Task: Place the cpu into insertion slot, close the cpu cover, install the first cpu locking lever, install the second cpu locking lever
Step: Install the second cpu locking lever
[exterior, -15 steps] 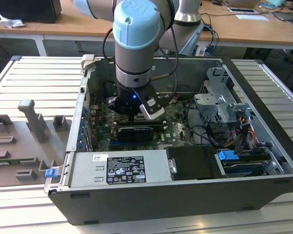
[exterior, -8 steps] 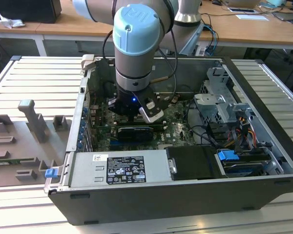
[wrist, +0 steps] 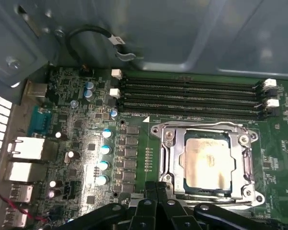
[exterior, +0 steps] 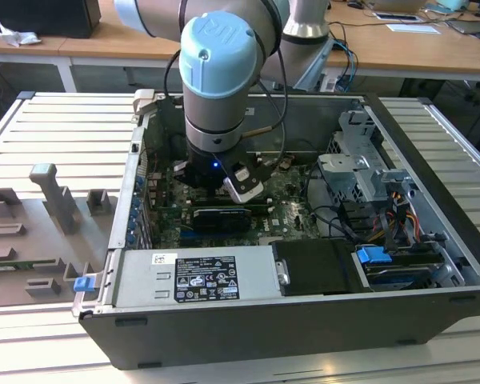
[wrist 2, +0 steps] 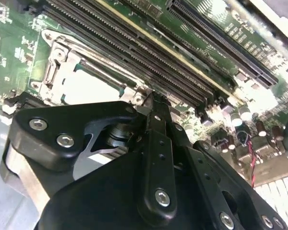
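The cpu [wrist: 206, 163], a pale silver square, lies in the insertion slot [wrist: 159, 143] on the green board. The cpu cover [wrist: 175, 160], a silver frame with a square window, lies flat around it. My gripper [wrist: 157, 188] is shut with nothing seen between its black fingers, and its tips hover just beside the slot's near edge. In the second wrist view my gripper [wrist 2: 153, 100] points down at the board next to the cpu [wrist 2: 86, 88] and its cover [wrist 2: 53, 72]. In the exterior view the arm's wrist [exterior: 220, 96] reaches down into the open computer case [exterior: 248, 320].
Long black memory slots [wrist: 187, 98] run beside the socket, with the case's grey wall [wrist: 182, 33] behind them. A row of capacitors [wrist: 104, 158] and rear ports [wrist: 26, 148] are nearby. In the case are a power supply [exterior: 200, 276] and drive cage [exterior: 360, 168]. Grey fixtures [exterior: 40, 232] stand outside.
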`<state>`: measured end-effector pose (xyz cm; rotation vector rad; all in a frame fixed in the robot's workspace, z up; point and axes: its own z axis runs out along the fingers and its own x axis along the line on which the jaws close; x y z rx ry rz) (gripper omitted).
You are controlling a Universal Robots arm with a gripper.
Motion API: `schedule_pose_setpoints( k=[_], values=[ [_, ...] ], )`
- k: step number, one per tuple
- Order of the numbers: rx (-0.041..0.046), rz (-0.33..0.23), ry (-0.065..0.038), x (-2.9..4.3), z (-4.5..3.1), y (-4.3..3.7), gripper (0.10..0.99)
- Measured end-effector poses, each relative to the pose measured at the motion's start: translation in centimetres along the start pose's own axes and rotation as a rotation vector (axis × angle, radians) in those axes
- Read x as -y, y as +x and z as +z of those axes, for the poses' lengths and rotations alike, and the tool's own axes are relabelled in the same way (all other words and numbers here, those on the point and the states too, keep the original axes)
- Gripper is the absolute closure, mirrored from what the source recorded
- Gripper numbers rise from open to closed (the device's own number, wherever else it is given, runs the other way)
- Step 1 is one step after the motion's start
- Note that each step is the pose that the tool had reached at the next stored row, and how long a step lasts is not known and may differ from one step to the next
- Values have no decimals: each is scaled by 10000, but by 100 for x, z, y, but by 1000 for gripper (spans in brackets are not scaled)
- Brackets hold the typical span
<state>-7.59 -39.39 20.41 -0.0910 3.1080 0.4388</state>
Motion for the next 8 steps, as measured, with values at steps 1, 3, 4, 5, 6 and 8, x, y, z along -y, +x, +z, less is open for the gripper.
schedule_pose_setpoints(
  k=[1, 3, 4, 5, 6, 8],
  values=[
    [-1, 0, 1, -8, -25, 0, 980],
    [-1, 0, 2, -21, -71, 0, 980],
    [-1, 0, 1, -25, -85, -1, 980],
    [-1, 0, 2, -30, -102, -1, 980],
    [-1, 0, 2, -34, -114, -1, 980],
    [1, 0, -1, -34, -115, -1, 980]
  ],
)
